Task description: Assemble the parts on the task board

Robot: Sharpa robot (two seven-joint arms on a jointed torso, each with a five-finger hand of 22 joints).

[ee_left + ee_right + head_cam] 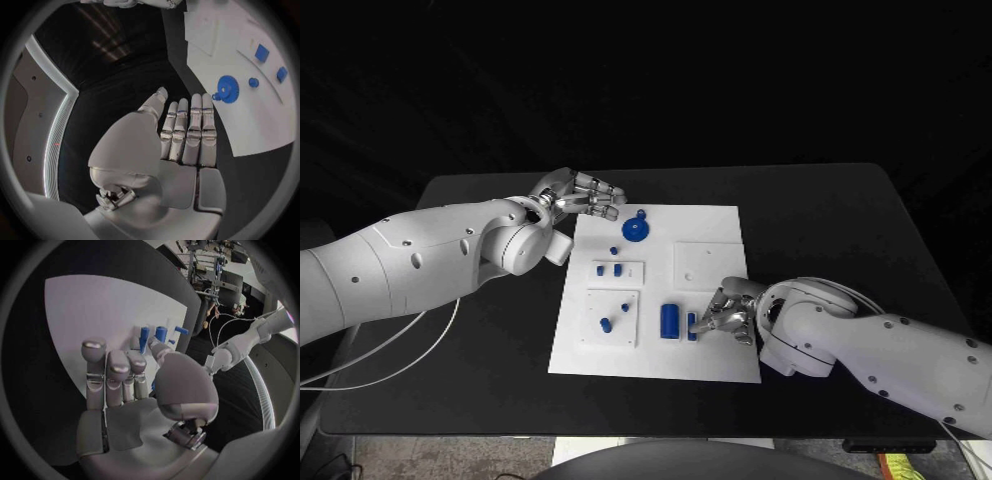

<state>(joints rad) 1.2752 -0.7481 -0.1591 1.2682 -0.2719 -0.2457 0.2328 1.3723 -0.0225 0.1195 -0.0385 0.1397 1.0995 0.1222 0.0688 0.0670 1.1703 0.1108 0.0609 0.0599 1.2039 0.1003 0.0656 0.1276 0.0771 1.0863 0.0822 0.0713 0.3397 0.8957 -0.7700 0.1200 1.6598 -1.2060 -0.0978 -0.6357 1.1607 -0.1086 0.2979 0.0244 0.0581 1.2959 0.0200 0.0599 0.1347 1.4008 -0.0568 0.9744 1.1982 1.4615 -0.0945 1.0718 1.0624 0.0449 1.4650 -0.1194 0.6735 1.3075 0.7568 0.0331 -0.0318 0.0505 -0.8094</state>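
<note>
white rectangular task board [711, 225] mid black table [848, 210] | left hand [578, 195] empty, fingers straight, just beyond board's far-left corner, near round blue toothed gear [636, 230] | right hand [728, 312] empty, fingertip at small blue bar, near edge beside blue cylinder [669, 319]

The table [848, 215] is black all over, plain and without pattern. At its centre lies the task board [711, 360], a plain white plate. Toward 12 o'clock on the board sits a round toothed gear [636, 231], deep blue. Toward 7 o'clock a small peg [606, 324] is the same blue, and at 6 o'clock a cylinder [669, 319] lying on its side is blue too, a shade darker. The left hand [578, 194], at 10 o'clock from the board, is silver with darker bands across its fingers. The right hand [730, 313], at 5 o'clock, is silver as well. Both arms are white.
</note>
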